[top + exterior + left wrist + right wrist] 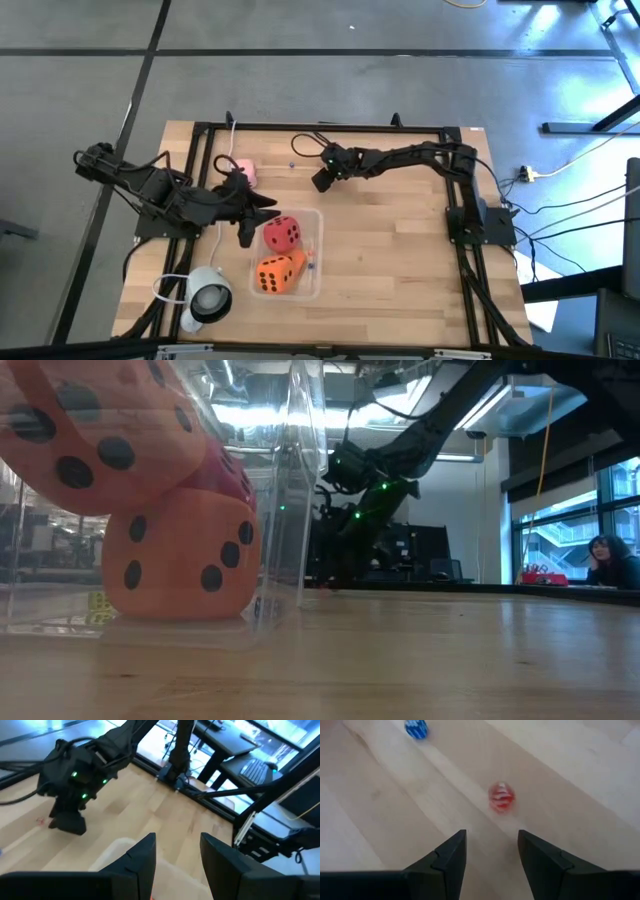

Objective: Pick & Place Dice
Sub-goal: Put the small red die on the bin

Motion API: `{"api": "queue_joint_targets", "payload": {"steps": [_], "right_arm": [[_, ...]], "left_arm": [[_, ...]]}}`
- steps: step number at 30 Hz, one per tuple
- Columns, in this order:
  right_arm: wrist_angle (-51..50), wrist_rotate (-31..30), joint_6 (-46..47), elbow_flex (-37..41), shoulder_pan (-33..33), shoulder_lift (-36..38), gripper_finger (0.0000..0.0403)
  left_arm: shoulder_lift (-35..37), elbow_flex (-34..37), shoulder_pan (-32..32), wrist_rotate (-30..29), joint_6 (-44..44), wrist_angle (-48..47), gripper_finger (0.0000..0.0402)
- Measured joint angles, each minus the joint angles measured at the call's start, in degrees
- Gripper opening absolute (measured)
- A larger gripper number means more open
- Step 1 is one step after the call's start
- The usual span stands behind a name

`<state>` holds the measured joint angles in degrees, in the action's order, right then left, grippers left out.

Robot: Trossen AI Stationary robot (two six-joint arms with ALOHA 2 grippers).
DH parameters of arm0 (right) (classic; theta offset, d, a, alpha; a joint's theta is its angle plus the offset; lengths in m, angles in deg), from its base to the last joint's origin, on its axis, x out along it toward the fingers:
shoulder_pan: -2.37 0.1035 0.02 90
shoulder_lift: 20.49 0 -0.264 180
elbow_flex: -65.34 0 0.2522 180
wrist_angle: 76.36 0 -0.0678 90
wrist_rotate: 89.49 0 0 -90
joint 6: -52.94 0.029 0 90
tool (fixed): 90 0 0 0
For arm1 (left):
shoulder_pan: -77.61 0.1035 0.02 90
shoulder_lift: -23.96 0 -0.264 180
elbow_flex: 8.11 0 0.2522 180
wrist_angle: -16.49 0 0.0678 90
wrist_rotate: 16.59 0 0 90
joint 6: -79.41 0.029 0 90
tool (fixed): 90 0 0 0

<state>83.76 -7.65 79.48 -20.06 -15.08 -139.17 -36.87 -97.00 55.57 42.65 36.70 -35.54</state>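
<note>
Hovering over the far middle of the tabletop [400, 260], my right gripper [322, 180] is hanging with its jaws spread and nothing between them. Only my right wrist view is showing what lies beneath: a tiny red die [500, 797] sitting on the wood just ahead of my fingertips [455, 851], and a tiny blue die [416, 728] lying farther off, well apart from it. From above only the blue one is barely showing as a speck near the far edge.

My left gripper [247, 232] is reaching toward the clear box [316, 280] near the front middle of the tabletop, hanging beside its left wall. My left wrist view is showing those jaws spread with nothing pinched; past them my other arm is standing farther off over the bare wood.

From above, I am seeing the red cube [282, 233] resting in the far part of the clear box and an orange cube [277, 274] in the near part, touching it. The low view is adding something the overhead one is only partly showing: a second orange cube [90, 430] is leaning on top of a lower one, with the red one just peeking between them behind the clear wall.

The pale pink cube [243, 171] is lying outside the box, on the tabletop behind my left arm. A white mug-like object [207, 296] is lying near the front left corner. In the low view a person [608, 558] is sitting far off in the room.
</note>
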Motion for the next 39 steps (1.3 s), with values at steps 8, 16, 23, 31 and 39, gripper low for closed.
{"api": "queue_joint_targets", "payload": {"steps": [8,16,23,31,39], "right_arm": [[1.02,-0.65,0.49,0.0,0.02,-0.72,0.0176],[1.48,1.99,3.48,0.0,-0.02,-0.72,0.0176],[-0.09,3.39,4.17,-3.85,0.05,-0.57,0.0176],[-5.17,0.28,0.03,-9.21,-0.54,-0.48,0.0176],[-5.36,3.12,1.49,-9.28,-0.82,-1.18,0.0156]], "left_arm": [[0.0,0.0,0.0,0.09,-0.18,1.24,0.0143],[0.0,-0.01,0.0,1.21,-1.02,1.25,0.0143],[0.0,0.0,0.0,1.88,-1.03,1.25,0.0143],[0.0,0.0,0.02,1.88,-1.05,1.25,0.0143],[-0.07,0.0,0.0,0.85,-0.9,1.31,0.0143]]}}
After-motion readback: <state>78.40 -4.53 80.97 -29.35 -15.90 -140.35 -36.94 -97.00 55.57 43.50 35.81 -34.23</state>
